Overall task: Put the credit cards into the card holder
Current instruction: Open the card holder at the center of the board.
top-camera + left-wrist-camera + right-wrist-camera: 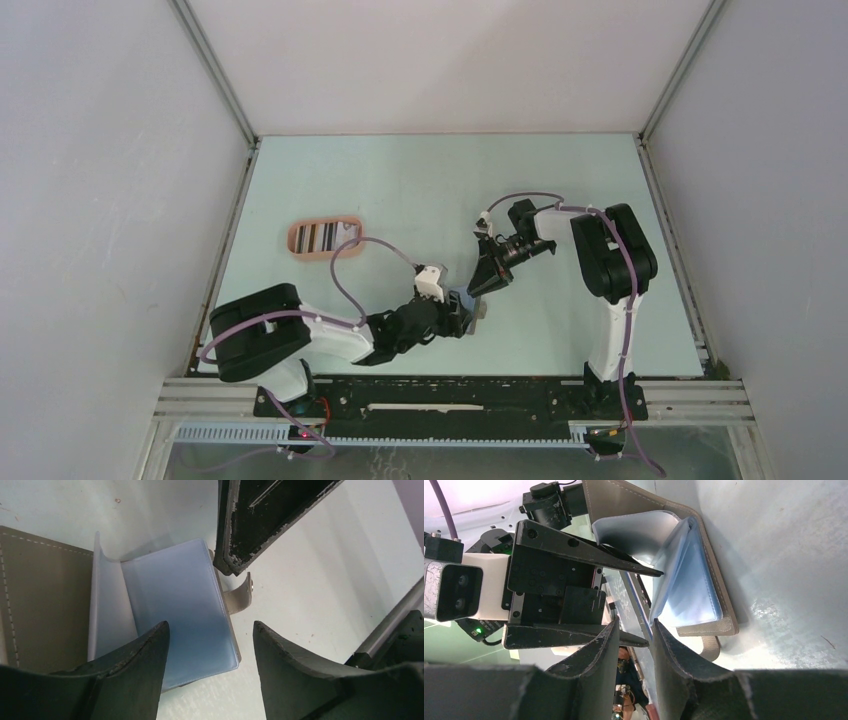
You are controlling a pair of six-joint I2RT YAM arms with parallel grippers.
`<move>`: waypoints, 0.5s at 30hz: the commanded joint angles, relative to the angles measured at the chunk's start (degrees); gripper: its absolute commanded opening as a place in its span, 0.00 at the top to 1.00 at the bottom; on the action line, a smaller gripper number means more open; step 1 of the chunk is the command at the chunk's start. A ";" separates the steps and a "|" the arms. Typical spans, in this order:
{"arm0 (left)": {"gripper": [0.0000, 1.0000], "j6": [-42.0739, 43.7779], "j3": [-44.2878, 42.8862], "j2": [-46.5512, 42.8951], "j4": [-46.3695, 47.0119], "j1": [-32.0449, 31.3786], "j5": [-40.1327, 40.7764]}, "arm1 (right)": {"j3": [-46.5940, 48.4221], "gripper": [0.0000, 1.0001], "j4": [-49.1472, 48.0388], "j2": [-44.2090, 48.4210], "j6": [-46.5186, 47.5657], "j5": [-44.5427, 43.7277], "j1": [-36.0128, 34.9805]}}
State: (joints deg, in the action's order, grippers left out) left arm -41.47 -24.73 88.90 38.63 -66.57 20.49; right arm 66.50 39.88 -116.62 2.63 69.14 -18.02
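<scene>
Card holder's bluish sleeves, below spread left end effector [210,626]

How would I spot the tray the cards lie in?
On the pale green table, look to its left side. A small salmon-pink oval tray with a raised rim lies there, dark and light stripes showing inside. It alone is pink and rounded; the grey folding wallet lies nearer the middle.

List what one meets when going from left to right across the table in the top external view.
The tray of cards → wallet → right arm's elbow.
</scene>
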 commanded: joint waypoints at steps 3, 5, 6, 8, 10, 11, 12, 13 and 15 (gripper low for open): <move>0.37 0.95 -5.61 0.40 -10.65 -0.14 5.87 | 1.77 0.61 -0.17 -0.83 -0.61 2.22 0.37; 0.39 0.52 -6.30 0.26 -12.73 -0.23 7.41 | 1.71 0.61 -0.16 -0.86 -0.62 2.14 0.38; 0.43 0.36 -6.37 0.18 -13.15 -0.23 7.72 | 1.72 0.61 -0.15 -0.89 -0.61 2.14 0.40; 0.50 0.18 -6.47 -0.11 -13.73 -0.23 8.05 | 1.70 0.61 -0.16 -0.82 -0.61 1.99 0.42; 0.57 0.08 -6.39 -0.25 -14.01 -0.23 8.23 | 1.75 0.61 -0.20 -0.76 -0.56 1.89 0.44; 0.59 0.01 -6.32 -0.37 -14.02 -0.23 8.29 | 1.73 0.61 -0.18 -0.80 -0.53 1.81 0.40; 0.60 -0.01 -6.23 -0.51 -14.08 -0.23 8.33 | 1.71 0.61 -0.15 -0.73 -0.45 1.64 0.42; 0.61 -0.01 -6.14 -0.68 -14.04 -0.23 8.34 | 1.70 0.61 -0.23 -0.60 -0.36 1.43 0.40; 0.61 0.27 -5.89 -1.20 -13.89 -0.23 8.25 | 2.03 0.61 0.41 -0.34 0.40 0.57 0.46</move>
State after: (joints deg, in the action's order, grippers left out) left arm -41.56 -28.95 89.03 25.34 -66.63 26.70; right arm 66.50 39.88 -117.12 2.63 69.52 -18.02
